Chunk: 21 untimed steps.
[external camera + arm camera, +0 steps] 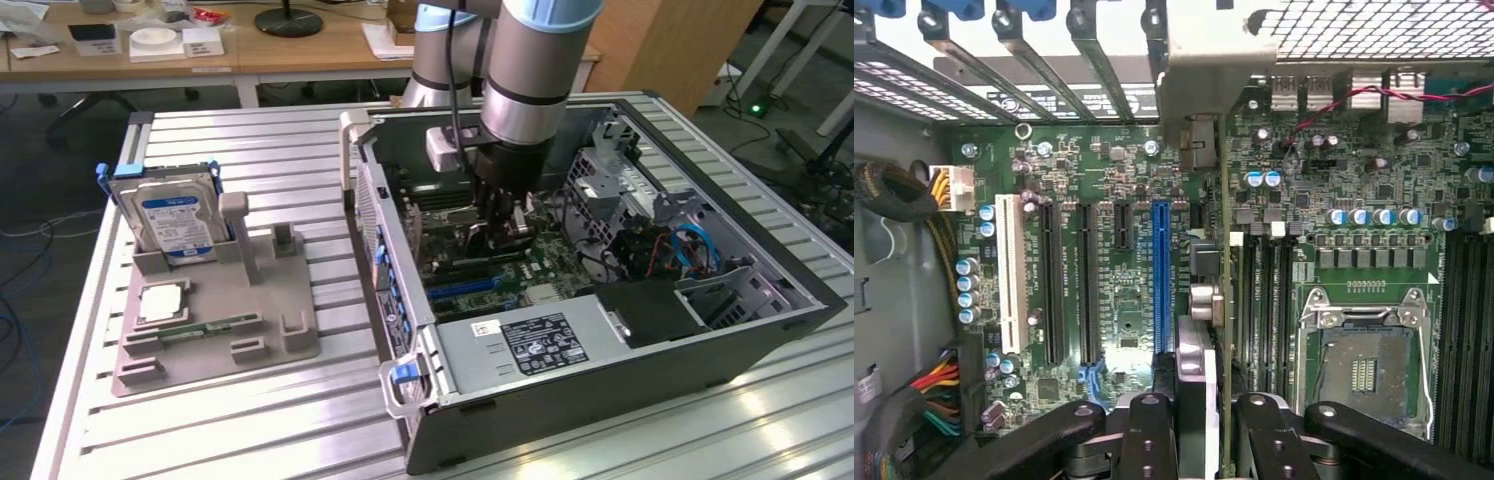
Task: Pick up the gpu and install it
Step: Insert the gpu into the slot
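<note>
I am reaching down into the open black tower computer case (pixel 601 400), which is lying on its side on the ribbed aluminium table (pixel 240 150). My gripper (pixel 1202 408) is clamping the gpu (pixel 1199 300), a thin dark circuit card with a silver metal end bracket, between its two black fingers (pixel 1144 432). The card is standing on edge and pointing straight out from my fingertips, with one finger pressing on each face. Its bracket is sitting at the far end from me, against the case's slotted rear wall.

Beneath me the green motherboard (pixel 1104 290) is lying flat. The long blue expansion slot (pixel 1161 270) is running just beside the card and parallel to it. I cannot tell whether the card's lower edge is touching a slot. On the card's other side, the empty silver-framed processor socket (pixel 1364 365) is sitting near my fingers.

Well apart from me, outside the case toward the exterior view's left, a grey plastic tray (pixel 267 330) is holding three things. One is an upright silver hard drive with a blue-white label (pixel 174 220), another is a flat silver processor chip, and the third is a narrow green memory stick (pixel 207 327) standing on its long edge.
</note>
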Tool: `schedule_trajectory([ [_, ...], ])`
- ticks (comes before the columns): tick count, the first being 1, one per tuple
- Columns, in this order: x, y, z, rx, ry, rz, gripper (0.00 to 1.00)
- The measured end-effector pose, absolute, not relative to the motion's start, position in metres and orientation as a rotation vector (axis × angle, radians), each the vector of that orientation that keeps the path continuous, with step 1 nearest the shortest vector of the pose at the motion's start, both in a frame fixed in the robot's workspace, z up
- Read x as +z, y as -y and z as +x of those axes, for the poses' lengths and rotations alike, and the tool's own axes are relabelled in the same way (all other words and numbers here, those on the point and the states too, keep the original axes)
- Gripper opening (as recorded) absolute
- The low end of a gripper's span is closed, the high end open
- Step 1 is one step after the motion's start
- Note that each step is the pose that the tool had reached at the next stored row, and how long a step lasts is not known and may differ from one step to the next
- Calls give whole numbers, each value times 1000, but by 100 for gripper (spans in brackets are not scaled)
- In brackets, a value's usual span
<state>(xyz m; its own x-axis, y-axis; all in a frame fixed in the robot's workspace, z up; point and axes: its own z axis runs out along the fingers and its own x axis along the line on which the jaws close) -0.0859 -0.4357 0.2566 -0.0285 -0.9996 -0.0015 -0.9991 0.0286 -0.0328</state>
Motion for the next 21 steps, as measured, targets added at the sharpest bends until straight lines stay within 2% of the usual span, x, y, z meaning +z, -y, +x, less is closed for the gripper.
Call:
schedule_trajectory([
  [17,256,446,-86,-36,-2238,-2172,28],
  [21,254,446,-86,-22,-2233,-2167,28],
])
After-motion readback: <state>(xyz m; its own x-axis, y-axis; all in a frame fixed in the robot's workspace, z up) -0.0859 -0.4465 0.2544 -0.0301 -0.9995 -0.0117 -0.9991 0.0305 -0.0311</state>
